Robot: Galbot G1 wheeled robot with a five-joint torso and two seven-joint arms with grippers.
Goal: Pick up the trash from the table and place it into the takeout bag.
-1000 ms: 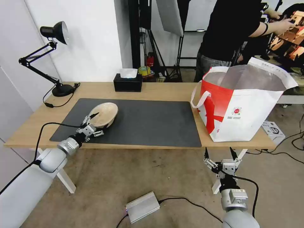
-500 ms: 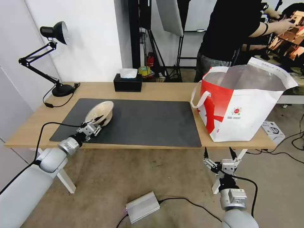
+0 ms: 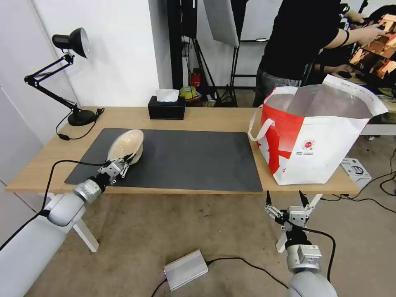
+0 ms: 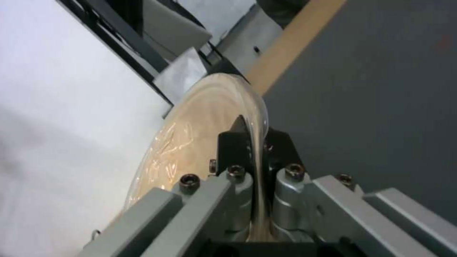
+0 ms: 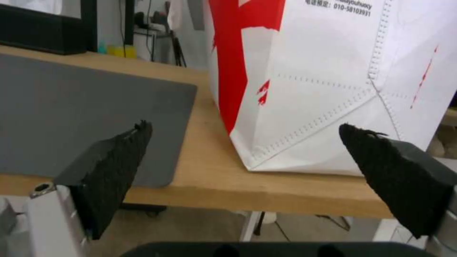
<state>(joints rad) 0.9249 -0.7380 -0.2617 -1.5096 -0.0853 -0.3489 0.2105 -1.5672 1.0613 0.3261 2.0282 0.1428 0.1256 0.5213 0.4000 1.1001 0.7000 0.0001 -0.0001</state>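
Since a second ago the beige shallow bowl (image 3: 126, 145) has tipped up further: it now stands nearly on edge with its hollow turned toward me, and it has drifted a little away from the bag end of the mat. I have my left gripper (image 3: 119, 164) clamped on its lower rim; in the left wrist view the two black pads sit on either side of the thin wall of the bowl (image 4: 205, 132), one inside and one outside. The bowl hangs over the large dark grey rectangular mat (image 3: 194, 159), near the mat's corner farthest from the bag, on the long light-wood tabletop (image 3: 214, 117).

I read this as the lift-and-carry step for what looks like the last loose piece of trash. The large red-and-white takeout bag with silver foil lining (image 3: 317, 136) stands open, just past the mat's opposite end. The next move calls for raising the bowl well above the mat, carrying it along the whole mat toward the bag, and clearing the bag's tall near wall before I let go over the opening. The rim pinch is thin, so I judge a slow swing safer.

My right gripper (image 3: 288, 201) waits below the table edge in front of the bag, fingers (image 5: 114, 160) wide apart, holding nothing. The black tissue box (image 3: 166, 108) sits beyond the mat's far edge.
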